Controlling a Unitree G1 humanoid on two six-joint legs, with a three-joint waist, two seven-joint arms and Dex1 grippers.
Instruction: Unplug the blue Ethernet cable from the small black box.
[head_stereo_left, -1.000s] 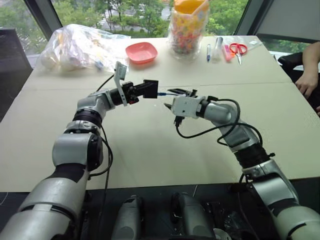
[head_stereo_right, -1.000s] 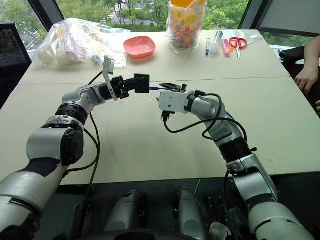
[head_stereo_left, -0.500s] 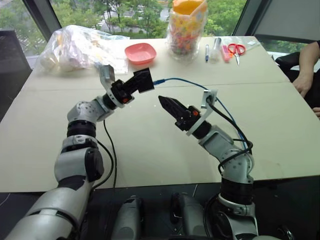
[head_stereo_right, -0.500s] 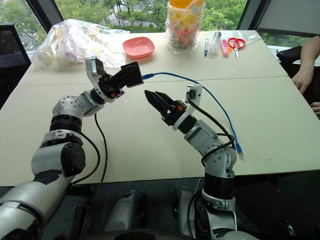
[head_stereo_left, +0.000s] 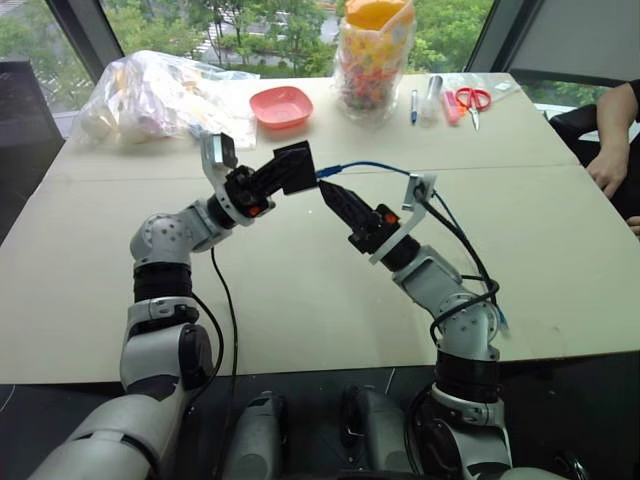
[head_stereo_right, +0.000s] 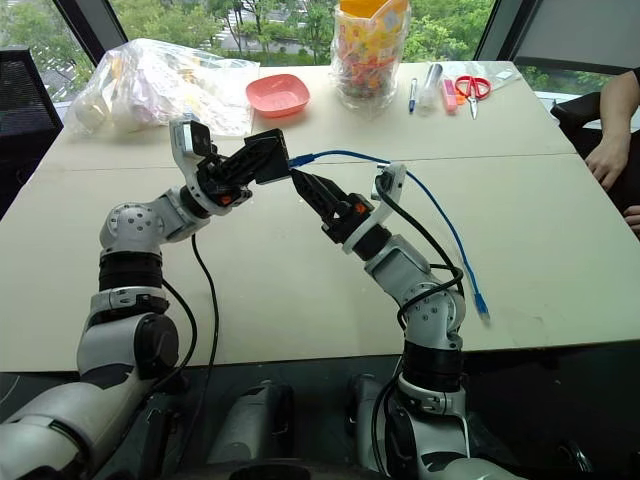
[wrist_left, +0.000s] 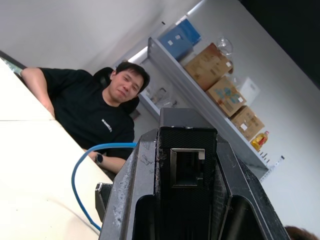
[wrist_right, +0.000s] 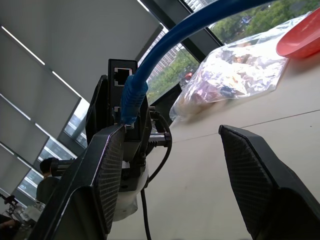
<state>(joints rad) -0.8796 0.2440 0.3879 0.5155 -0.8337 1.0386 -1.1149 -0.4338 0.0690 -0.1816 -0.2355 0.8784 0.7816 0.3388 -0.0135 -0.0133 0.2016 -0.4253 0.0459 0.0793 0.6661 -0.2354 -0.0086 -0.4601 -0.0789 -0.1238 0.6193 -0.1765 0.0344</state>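
Observation:
My left gripper (head_stereo_left: 284, 172) is shut on the small black box (head_stereo_left: 297, 163) and holds it raised above the table, tilted up. The blue Ethernet cable (head_stereo_left: 372, 165) sits plugged into the box's edge by its plug (wrist_right: 131, 97). From there it arcs right and drops to the table, where its far end (head_stereo_right: 483, 315) lies. My right gripper (head_stereo_left: 330, 191) points up at the box from below, open, with its tips just under the plug. In the right wrist view the plug is above one finger (wrist_right: 107, 170). The left wrist view shows the box (wrist_left: 187, 150) between the fingers.
At the table's far side stand a clear plastic bag (head_stereo_left: 150, 92), a pink bowl (head_stereo_left: 283, 104), a jar of colourful items (head_stereo_left: 375, 55), pens and red scissors (head_stereo_left: 477, 97). A person's arm (head_stereo_left: 612, 140) rests at the right edge.
My right arm swung from lying level beside the box to pointing up at it, and its tips have risen close under the plug. The left gripper tilted the box upward and drew it back slightly.

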